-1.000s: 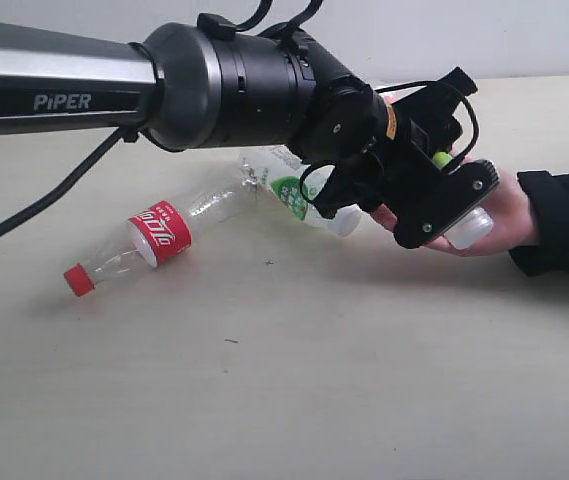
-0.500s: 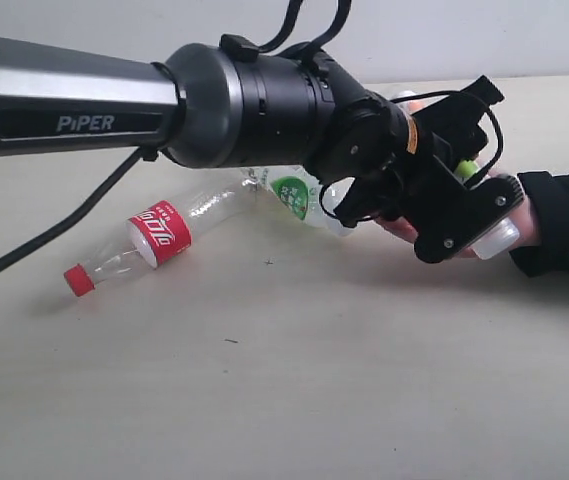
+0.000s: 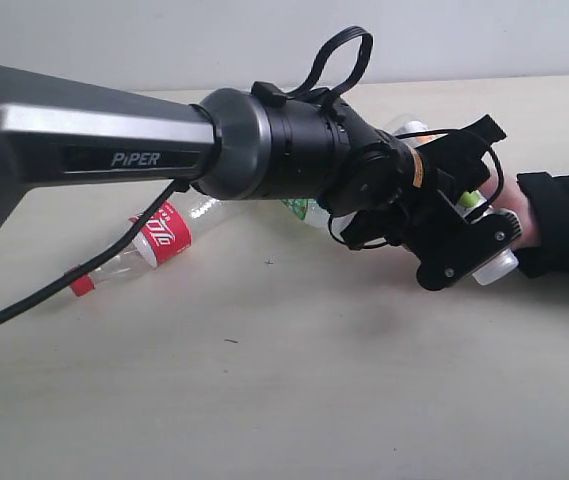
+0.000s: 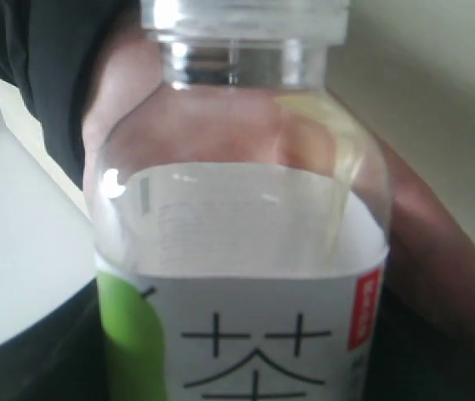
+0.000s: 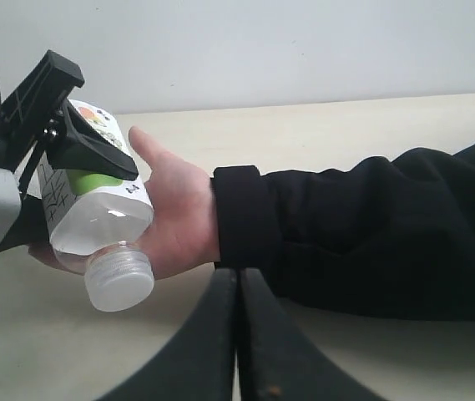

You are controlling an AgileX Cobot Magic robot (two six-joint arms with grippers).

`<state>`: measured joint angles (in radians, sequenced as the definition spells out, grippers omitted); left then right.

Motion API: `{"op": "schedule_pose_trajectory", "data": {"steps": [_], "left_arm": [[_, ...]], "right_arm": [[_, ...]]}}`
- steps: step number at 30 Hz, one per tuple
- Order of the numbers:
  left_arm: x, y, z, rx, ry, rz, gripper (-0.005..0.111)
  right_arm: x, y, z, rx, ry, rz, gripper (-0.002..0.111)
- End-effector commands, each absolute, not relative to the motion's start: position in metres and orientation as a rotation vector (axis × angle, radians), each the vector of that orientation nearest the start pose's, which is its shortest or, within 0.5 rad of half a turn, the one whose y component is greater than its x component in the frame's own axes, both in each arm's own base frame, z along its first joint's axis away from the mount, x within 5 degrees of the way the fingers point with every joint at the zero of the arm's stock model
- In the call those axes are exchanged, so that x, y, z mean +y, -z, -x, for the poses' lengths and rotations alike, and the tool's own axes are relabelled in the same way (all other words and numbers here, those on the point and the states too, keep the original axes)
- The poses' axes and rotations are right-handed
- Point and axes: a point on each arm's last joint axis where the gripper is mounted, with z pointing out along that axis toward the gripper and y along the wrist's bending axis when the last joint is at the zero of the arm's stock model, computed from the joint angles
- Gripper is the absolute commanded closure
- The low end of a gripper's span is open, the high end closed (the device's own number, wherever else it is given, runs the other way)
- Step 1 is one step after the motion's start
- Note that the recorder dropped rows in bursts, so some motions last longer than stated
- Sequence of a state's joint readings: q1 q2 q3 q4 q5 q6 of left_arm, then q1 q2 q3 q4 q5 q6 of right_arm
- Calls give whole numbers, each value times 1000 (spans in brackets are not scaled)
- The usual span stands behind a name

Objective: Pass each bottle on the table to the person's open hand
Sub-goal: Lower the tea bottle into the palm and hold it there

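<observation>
Now my left fingers (image 5: 83,142) clamp the tea-label bottle (image 5: 95,221) against the person's open hand (image 5: 179,209); my right fingers (image 5: 208,342) are pressed together, empty.

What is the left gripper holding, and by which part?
The left gripper holds the white tea-label bottle, clamped across its labelled body; the cap end sticks out free, at the person's open hand. The right gripper is shut, empty.
</observation>
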<state>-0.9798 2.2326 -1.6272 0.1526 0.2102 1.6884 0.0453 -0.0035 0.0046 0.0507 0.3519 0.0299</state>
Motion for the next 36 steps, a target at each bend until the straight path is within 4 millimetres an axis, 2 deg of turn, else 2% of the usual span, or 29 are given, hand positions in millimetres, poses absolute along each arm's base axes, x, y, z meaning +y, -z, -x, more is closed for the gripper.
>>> {"op": "schedule_pose_trajectory", "data": {"steps": [1,3,7,10,16,25,36], "left_arm": [[-417,-159,-279,396,-466,-2296,105],[-417,-159,-278,393,-465,-2296,99],[-421,-159,-273,378,-459,-2298,77],[-423,-159,-269,374,-452,-2297,66],[-424,-159,-269,420,-429,-2285,59],[-424,-159,-268,423,-427,-2281,40],[-424,-159,-268,454,-413,-2273,39]], "right_arm": [[4,-182,-53,1829,-100,-13,108],[4,-182,-53,1829,-100,-13,108],[4,-182,-53,1829,-103,-16,108],[4,-182,-53,1829,-103,-16,108],[4,-182,-53,1829,-101,-13,108],[4,-182,-53,1829,-101,-13,108],[4,-182,-53,1829,-102,-15,108]]}}
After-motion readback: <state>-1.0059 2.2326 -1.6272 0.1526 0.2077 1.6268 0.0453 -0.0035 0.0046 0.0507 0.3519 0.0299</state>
